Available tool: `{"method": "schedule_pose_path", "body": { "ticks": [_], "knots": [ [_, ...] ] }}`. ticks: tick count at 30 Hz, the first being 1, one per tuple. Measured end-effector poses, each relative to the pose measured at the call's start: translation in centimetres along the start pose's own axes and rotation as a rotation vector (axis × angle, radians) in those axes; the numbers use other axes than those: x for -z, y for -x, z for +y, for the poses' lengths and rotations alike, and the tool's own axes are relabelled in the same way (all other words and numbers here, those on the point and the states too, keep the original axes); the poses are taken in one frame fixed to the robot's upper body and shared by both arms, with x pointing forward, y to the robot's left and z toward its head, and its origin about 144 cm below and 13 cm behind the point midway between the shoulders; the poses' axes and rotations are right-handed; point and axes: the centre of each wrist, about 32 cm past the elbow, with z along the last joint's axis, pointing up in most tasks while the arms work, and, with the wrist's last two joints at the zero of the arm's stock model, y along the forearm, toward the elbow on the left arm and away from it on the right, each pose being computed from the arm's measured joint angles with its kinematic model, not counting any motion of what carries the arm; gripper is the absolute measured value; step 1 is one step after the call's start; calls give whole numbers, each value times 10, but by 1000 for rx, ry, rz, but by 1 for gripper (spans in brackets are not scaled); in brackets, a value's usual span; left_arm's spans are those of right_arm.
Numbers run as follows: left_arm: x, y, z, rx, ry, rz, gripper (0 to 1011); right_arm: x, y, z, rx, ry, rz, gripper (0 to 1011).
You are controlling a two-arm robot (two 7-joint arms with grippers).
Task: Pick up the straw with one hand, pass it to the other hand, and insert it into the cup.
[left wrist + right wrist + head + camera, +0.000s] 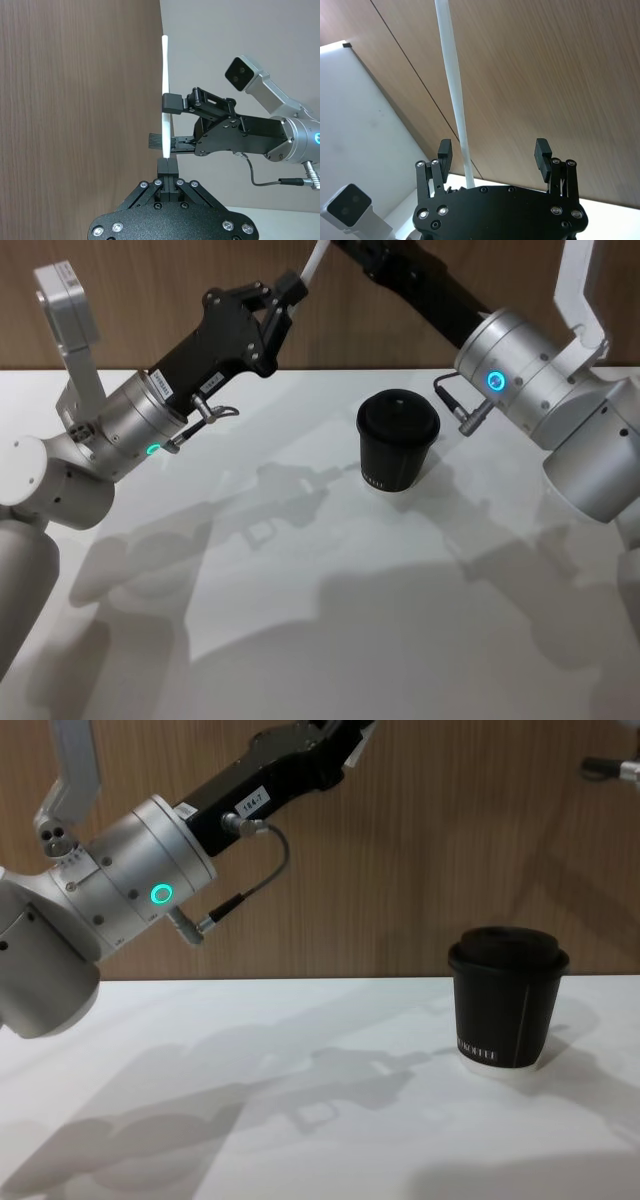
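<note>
- Count: 1 thin straight white straw [165, 75], 1 black paper cup [398, 445] w/ black domed lid, 2 arms w/ 1 black claw each.
- Cup: upright on the white counter [300, 620], approx 1 o'clock of counter centre in head view, lid on, nothing touching it.
- Left claw [297, 285]: pinched fully closed on the straw's lower end. It's raised well above the counter, at 11 o'clock of the cup in head view. The silver arm w/ green ring slants up from 8 o'clock.
- Right claw [493, 150]: spread wide, one finger on either side of the straw, not gripping. The straw runs nearer one finger. The arm comes in from 3 o'clock and slants up to 12 o'clock.
- Straw: in the air against the wood-panel wall [450, 840], well apart from the cup.
</note>
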Motion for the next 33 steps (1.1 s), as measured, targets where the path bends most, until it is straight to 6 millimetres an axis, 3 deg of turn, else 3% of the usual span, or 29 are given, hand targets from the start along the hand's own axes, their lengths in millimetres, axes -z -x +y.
{"method": "schedule_pose_path", "body": {
  "ticks": [14, 20, 33],
  "knots": [
    [0, 0, 0, 0, 0, 0, 0, -3, 1, 7, -15, -10, -16, 998],
    [0, 0, 0, 0, 0, 0, 0, -5, 2, 7, -20, -16, -19, 883],
    [0, 0, 0, 0, 0, 0, 0, -10, 7, 5, -45, -25, -34, 477]
  ]
}}
